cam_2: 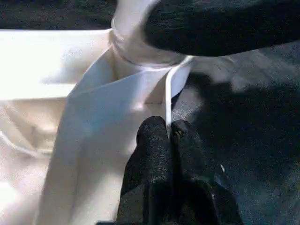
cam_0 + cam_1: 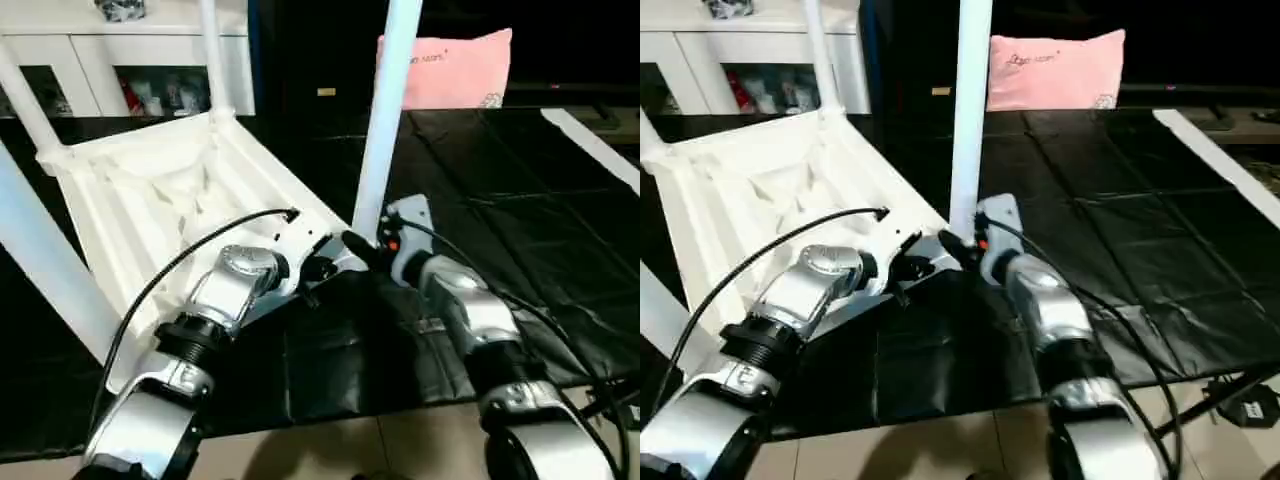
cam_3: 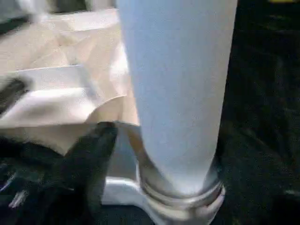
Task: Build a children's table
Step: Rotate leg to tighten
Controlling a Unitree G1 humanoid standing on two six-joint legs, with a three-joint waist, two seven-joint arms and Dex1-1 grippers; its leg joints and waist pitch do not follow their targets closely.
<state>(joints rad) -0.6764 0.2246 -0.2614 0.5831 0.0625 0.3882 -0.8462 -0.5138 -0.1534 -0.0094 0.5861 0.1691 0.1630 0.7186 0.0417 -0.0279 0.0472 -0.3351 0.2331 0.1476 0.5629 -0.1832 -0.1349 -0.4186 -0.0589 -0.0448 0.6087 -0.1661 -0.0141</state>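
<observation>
- White plastic table (image 2: pixel 150 190) lies upside down on the black sheet (image 2: pixel 1120 250), ribbed underside up, legs pointing upward.
- My left gripper (image 1: pixel 168 133) is clenched; its two black fingers (image 1: pixel 152 140) are pressed together on the thin rim edge of the table, right beside the near corner socket (image 1: pixel 140 56).
- I see that socket just ahead of the left fingertips, with a leg seated in it.
- My right gripper (image 2: pixel 365 245) sits at the base of the same near leg (image 2: pixel 385 110), which stands upright from the corner.
- From the right wrist, the leg fills the space straight ahead of the tool, its foot ringed by the socket collar (image 3: pixel 180 199).
- One black finger (image 3: pixel 89 159) of the right gripper stands off to the side of the leg; the tool is opening, not grasping the leg.
- Two more legs rise at the far corners, beyond both tools.
- Pink pillow (image 2: pixel 455 68) lies well beyond the right tool.
- White cabinet (image 2: pixel 110 65) stands behind the table.
</observation>
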